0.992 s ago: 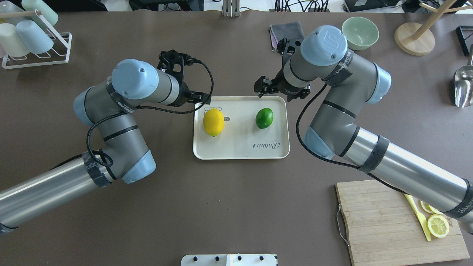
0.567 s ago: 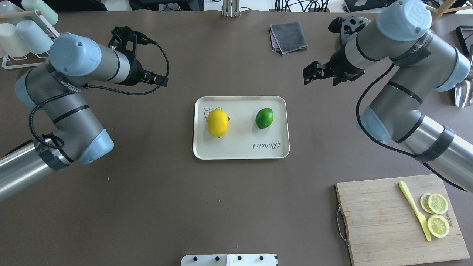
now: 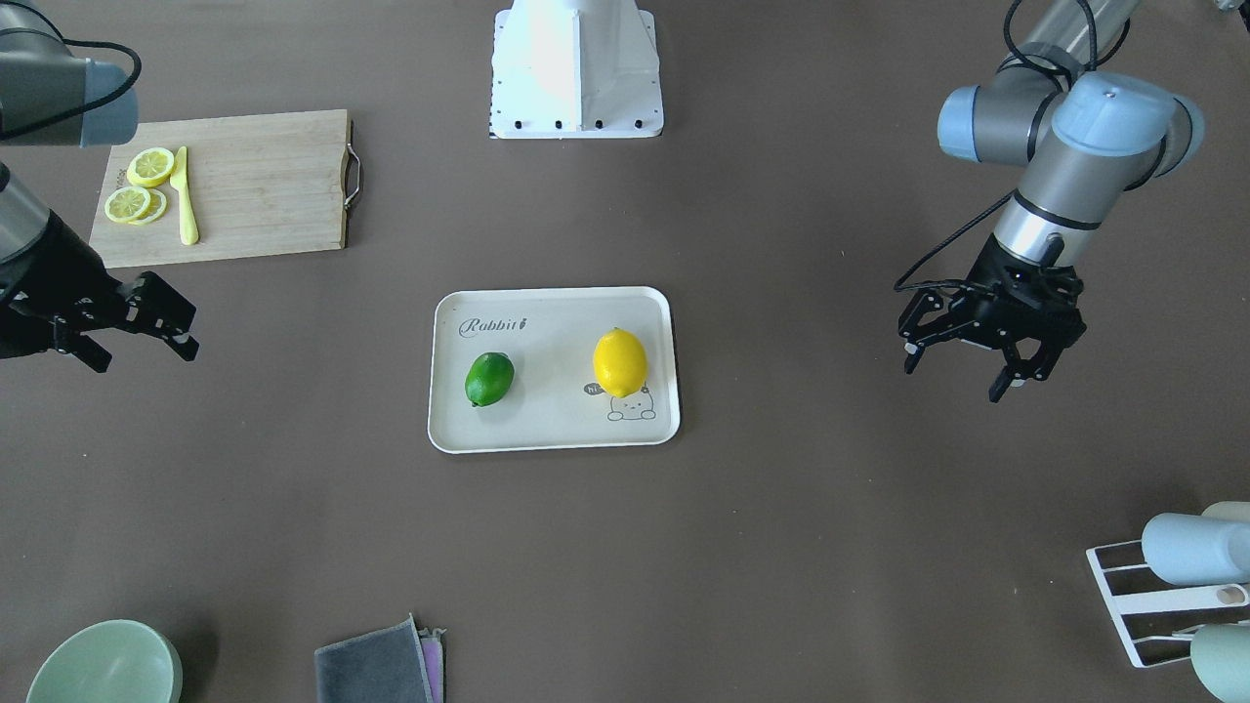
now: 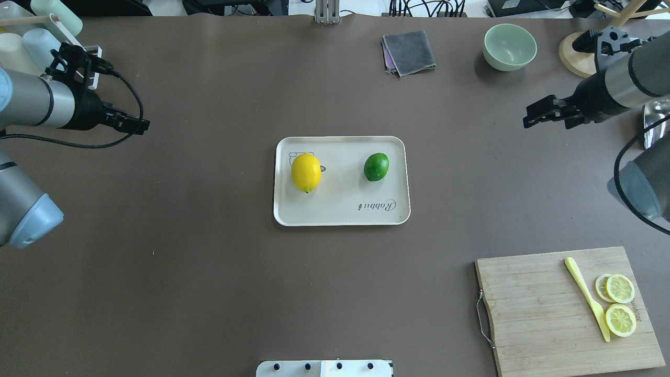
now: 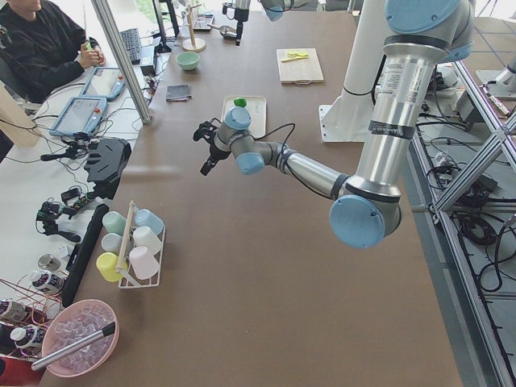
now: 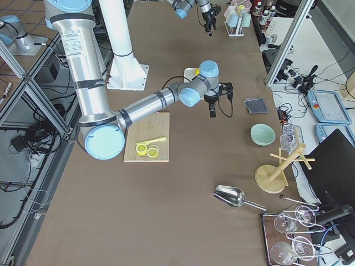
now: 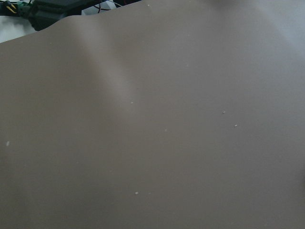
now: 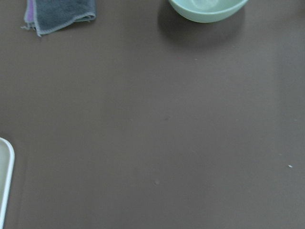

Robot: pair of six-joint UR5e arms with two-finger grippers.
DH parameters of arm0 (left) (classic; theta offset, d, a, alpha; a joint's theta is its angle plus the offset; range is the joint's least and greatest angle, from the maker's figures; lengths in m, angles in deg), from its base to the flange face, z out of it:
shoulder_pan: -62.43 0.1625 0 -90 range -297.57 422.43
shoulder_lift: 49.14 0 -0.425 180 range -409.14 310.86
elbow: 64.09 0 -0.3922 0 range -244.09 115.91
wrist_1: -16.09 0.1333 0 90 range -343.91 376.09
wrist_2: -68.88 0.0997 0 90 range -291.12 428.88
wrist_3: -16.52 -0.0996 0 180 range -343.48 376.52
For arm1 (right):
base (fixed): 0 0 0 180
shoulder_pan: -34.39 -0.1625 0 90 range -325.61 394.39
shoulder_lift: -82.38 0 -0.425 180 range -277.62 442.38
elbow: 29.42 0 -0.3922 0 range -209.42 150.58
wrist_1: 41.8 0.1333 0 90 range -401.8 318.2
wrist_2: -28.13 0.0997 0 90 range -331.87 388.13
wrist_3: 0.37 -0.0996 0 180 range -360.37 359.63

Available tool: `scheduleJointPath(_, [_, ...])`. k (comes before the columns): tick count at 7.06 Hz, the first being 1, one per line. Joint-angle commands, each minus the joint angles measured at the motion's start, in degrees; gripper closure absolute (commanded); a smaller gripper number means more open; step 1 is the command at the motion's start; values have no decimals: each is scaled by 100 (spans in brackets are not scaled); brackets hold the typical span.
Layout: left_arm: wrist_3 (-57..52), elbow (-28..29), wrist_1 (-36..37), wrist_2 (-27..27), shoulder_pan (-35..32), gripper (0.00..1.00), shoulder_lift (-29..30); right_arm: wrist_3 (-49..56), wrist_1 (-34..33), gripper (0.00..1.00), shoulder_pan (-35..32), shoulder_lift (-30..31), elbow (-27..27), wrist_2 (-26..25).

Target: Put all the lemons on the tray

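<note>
The yellow lemon (image 4: pixel 305 172) and the dark green lemon (image 4: pixel 376 167) both lie on the off-white tray (image 4: pixel 340 157) at the table's middle. They also show in the front view: yellow lemon (image 3: pixel 620 362), green lemon (image 3: pixel 489 379), tray (image 3: pixel 557 332). My left gripper (image 4: pixel 137 124) hovers far left of the tray, open and empty (image 3: pixel 962 379). My right gripper (image 4: pixel 529 118) hovers far right of the tray, open and empty (image 3: pixel 181 332). The right wrist view shows the tray's corner (image 8: pixel 4 181), the grey cloth and the green bowl.
A wooden cutting board (image 4: pixel 544 309) with lemon slices (image 4: pixel 620 303) and a yellow knife (image 4: pixel 586 298) lies front right. A grey cloth (image 4: pixel 409 51), green bowl (image 4: pixel 510 46), wooden stand (image 4: pixel 581 52) and metal scoop (image 4: pixel 657 120) are at the back right. A cup rack (image 4: pixel 31 42) stands back left.
Both arms have drawn back from the tray's far edge, the left one to the left and the right one to the right. Both lemons stay on the tray.
</note>
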Motion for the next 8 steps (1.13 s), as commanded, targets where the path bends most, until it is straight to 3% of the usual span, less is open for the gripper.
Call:
scheduleJointPath(1, [-156, 160, -251, -929, -783, 2, -714, 1277, -19, 0, -625, 872, 124, 323])
scheduleJointPath(2, [-609, 178, 196, -1555, -1545, 2, -769, 1910, -37, 0, -915, 1250, 115, 393])
scheduleJointPath(4, [-3179, 179, 2054, -2175, -2778, 2, -647, 2574, -385, 0, -1618, 1657, 79, 1023])
scheduleJointPath(6, [-3532, 161, 3133, -2755, -3371, 2, -602, 3230, -537, 0, -2085, 2069, 53, 1264])
scheduleJointPath(8, [-3541, 161, 3303, -2748, -3757, 2, -655, 4091, -923, 0, -2463, 2071, -279, 1194])
